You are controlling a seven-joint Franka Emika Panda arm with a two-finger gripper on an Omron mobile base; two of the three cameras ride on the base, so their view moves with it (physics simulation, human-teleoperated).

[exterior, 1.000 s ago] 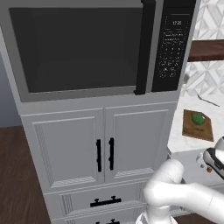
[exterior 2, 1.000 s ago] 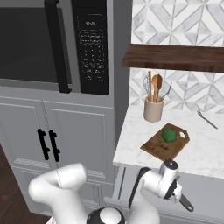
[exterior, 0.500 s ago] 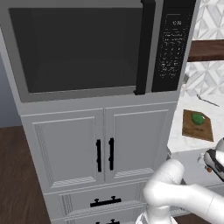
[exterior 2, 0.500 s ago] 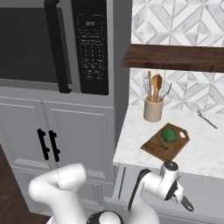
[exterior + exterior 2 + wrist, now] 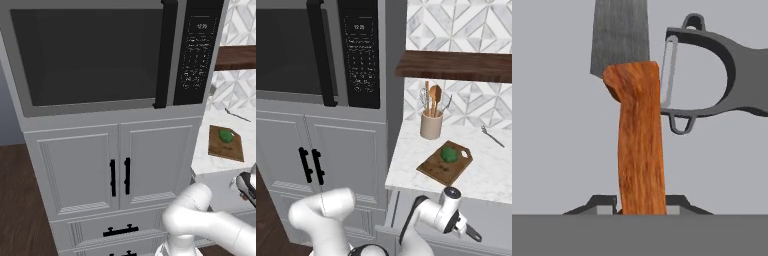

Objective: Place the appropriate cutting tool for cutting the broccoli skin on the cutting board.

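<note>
Broccoli (image 5: 449, 153) sits on the cutting board (image 5: 438, 167) on the marble tabletop (image 5: 487, 170), right of the microwave (image 5: 100, 50), utensil jar (image 5: 431, 125) behind it. Claw (image 5: 641, 210) is down below the tabletop edge, closed tight on the wooden handle of a knife (image 5: 637, 140), steel blade pointing away from the hand. Peeler (image 5: 712, 75) lies just beside the knife, its head touching or nearly touching the handle top; can't tell which. Judgement: for skin the peeler looks like the better fit, so this grip may be on the wrong tool. If continuing: lift straight up so the handle doesn't drag the peeler, clear the tabletop lip, set down on bare board next to the broccoli, not on it
</note>
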